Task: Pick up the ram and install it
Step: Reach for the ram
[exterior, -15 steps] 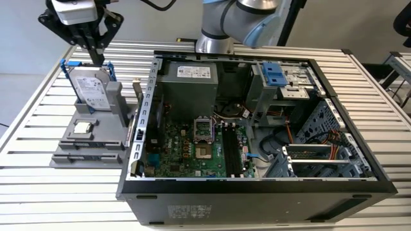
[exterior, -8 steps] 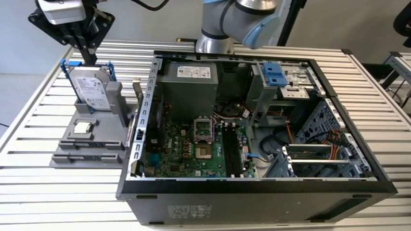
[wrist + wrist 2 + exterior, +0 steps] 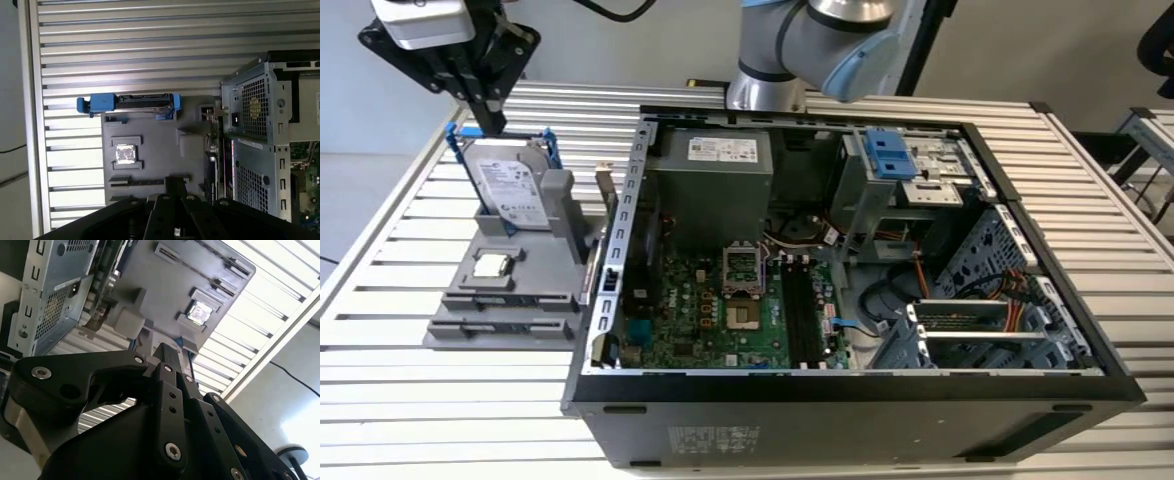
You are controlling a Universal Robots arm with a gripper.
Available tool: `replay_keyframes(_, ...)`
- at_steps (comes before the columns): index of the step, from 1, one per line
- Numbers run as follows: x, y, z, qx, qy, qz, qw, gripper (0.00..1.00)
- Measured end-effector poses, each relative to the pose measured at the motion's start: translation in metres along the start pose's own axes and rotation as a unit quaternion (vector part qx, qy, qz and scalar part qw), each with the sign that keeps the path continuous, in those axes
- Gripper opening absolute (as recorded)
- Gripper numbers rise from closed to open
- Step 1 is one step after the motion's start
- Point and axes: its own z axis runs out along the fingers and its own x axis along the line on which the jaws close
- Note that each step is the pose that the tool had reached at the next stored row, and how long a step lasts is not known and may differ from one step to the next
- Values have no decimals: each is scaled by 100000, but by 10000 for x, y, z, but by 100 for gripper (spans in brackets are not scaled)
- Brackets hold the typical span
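Black end effector (image 3: 175, 356), pinched together, hangs over the silver hard drive (image 3: 507, 190) standing in a gray holder (image 3: 540, 262) on the counter (image 3: 400, 200). Apart from it, the ram (image 3: 142, 179) appears as a dark strip seated edgewise in that holder, beside the processor chip (image 3: 124, 154).

An open computer case (image 3: 607, 300), showing a green motherboard (image 3: 707, 310) and grey power supply (image 3: 707, 190), lies on a slatted metal table (image 3: 427, 400) beside a grey fixture (image 3: 494, 300) holding a blue-railed silver hard drive (image 3: 507, 190) and a small square chip (image 3: 491, 265).
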Motion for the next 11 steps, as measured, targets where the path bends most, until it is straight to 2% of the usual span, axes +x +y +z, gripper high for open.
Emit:
replay_keyframes(5,95,-4,-1,0,0,-26,100000,0)
replay_keyframes(11,168,-1,-1,-5,3,-107,100000,0)
